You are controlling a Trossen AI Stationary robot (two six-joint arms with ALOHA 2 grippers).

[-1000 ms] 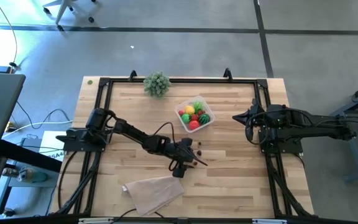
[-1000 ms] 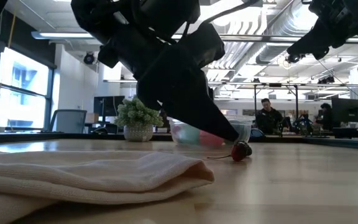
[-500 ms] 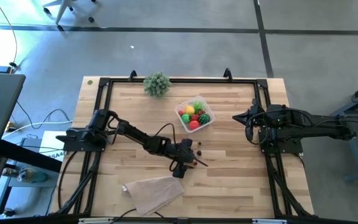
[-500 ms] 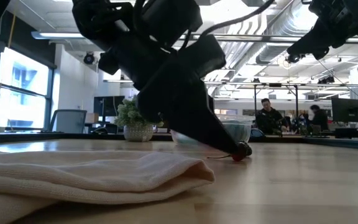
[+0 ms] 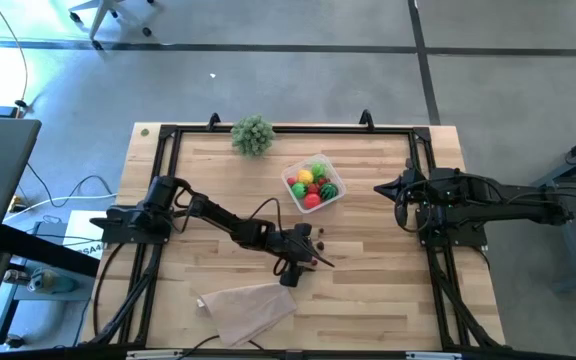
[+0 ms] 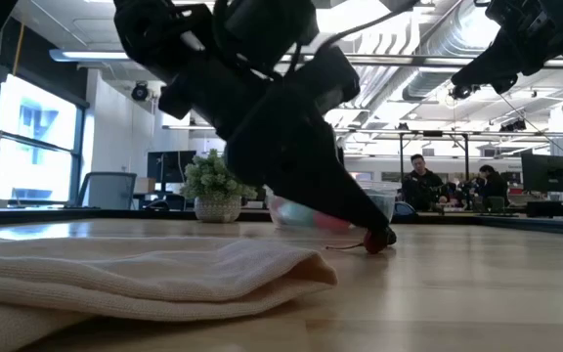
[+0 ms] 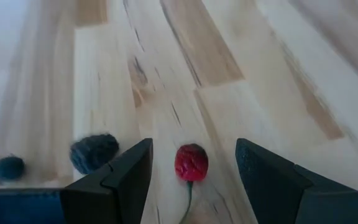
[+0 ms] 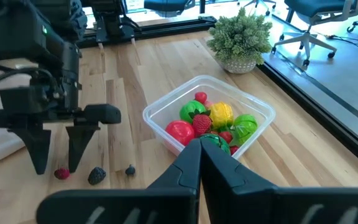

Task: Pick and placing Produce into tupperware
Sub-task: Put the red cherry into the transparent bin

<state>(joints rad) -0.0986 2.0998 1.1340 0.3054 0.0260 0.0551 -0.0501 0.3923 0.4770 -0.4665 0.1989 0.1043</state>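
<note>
- Produce on the bare wood counts three pieces: one small dark-red cherry with a thin stem (image 7: 191, 163), one dark bumpy berry (image 7: 94, 152) and one tiny dark round berry (image 7: 9, 167).
- My left gripper (image 7: 191, 177) is down at the table near its middle, fingers spread, with the small dark-red cherry lying between them, neither finger touching it.
- The dark bumpy berry and the tiny dark round berry sit just outside one finger, apart from each other.
- One small clear plastic tupperware box with rounded corners (image 5: 337, 197) stands farther back on the table, well apart from my left gripper, holding a heap of red, green and yellow toy fruits (image 8: 211, 122); I cannot count them exactly.
- My right gripper (image 8: 200, 151) waits above the table's right edge, fingers pressed together, gripping nothing.
- One bushy pale-green plant ball (image 5: 253, 134) stands at the far edge.
- One beige folded cloth (image 5: 248, 309) lies near the front edge.
</note>
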